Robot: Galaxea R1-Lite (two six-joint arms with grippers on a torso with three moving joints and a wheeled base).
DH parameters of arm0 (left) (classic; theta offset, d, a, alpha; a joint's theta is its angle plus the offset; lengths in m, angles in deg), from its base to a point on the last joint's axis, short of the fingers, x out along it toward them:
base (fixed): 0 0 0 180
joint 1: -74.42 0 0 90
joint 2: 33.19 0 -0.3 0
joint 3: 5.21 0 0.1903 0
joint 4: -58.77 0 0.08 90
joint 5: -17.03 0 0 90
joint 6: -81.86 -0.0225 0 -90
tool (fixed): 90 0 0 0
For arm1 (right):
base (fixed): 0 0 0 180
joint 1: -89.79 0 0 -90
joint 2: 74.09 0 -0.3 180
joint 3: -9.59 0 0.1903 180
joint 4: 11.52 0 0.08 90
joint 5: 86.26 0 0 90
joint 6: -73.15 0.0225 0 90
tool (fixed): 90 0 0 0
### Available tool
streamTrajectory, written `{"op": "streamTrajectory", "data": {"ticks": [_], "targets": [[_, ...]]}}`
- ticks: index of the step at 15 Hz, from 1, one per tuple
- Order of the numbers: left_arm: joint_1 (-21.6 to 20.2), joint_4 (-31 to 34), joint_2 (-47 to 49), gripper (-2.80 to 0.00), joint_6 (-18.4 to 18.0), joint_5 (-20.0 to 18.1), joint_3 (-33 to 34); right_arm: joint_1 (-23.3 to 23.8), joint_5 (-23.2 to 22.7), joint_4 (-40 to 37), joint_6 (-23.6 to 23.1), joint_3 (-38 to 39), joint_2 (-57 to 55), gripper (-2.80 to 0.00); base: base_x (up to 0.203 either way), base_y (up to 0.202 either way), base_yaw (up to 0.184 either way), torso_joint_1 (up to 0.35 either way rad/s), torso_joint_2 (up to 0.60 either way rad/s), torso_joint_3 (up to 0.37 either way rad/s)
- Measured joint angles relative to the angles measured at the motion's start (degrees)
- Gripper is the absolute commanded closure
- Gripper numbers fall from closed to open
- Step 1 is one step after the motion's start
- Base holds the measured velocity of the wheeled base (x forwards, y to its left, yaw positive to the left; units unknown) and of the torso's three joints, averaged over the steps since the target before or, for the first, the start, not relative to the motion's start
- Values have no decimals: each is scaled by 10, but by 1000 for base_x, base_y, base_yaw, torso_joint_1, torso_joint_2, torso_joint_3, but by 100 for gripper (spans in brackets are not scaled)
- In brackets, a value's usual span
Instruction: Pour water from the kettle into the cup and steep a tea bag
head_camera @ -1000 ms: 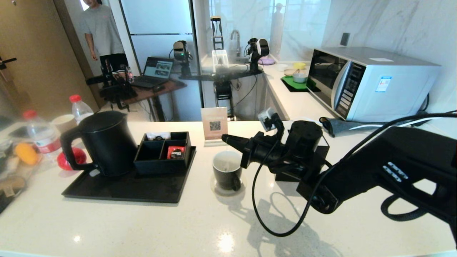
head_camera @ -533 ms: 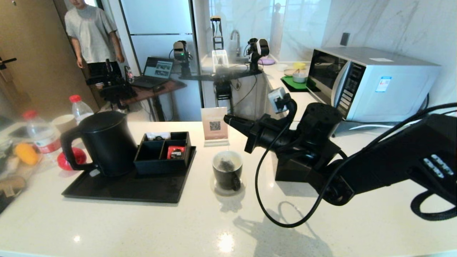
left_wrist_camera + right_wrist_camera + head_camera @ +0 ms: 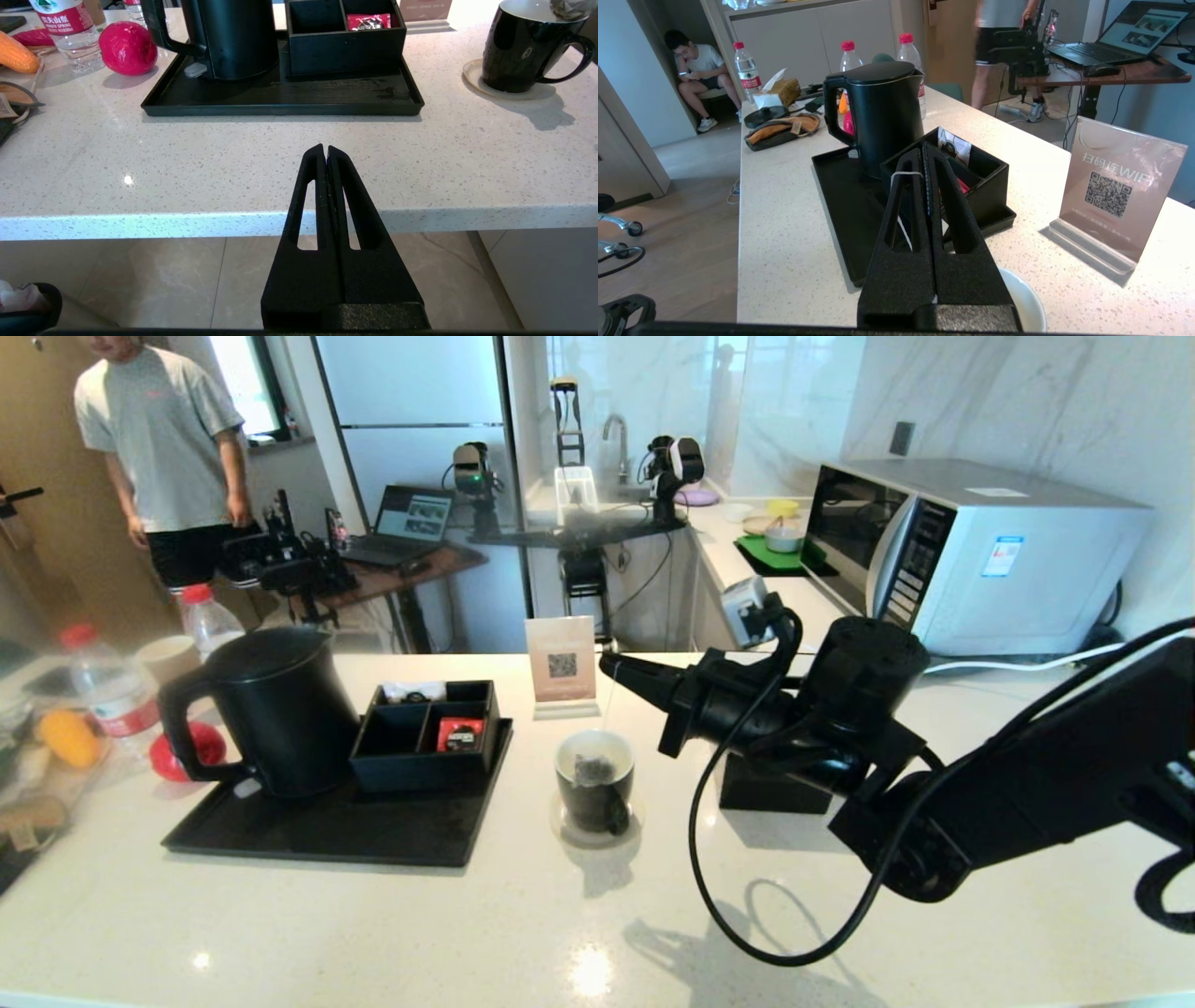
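Above the cup: right gripper (image 3: 611, 667) hangs over the black cup (image 3: 595, 791), claw pressed together, pinching the thin white string (image 3: 906, 174) of the tea bag (image 3: 590, 771).
Change: a second ago the claw sat low at the cup's rim and the bag was down inside; since then it has lifted up and back, and the bag now shows as a dark lump at the mouth of the cup.
Meaning: looks like the dunking stroke of steeping; pouring seems done, since the kettle (image 3: 271, 707) stands back on the black tray (image 3: 336, 831), well left of the cup.
Left gripper (image 3: 325, 154): parked level in front of the counter, claw pressed together, nothing in it.
Hidden: water level cannot be made out; string barely traceable in the head view; right wrist view shows only a sliver of white rim under the claw.
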Motion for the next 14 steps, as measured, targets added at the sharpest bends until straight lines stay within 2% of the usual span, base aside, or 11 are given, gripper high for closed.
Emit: {"op": "streamTrajectory", "data": {"ticks": [14], "targets": [[0,0,0,0,0,0,0,4,0,1,0,15,14,0,0,0,0,0,0,0]]}}
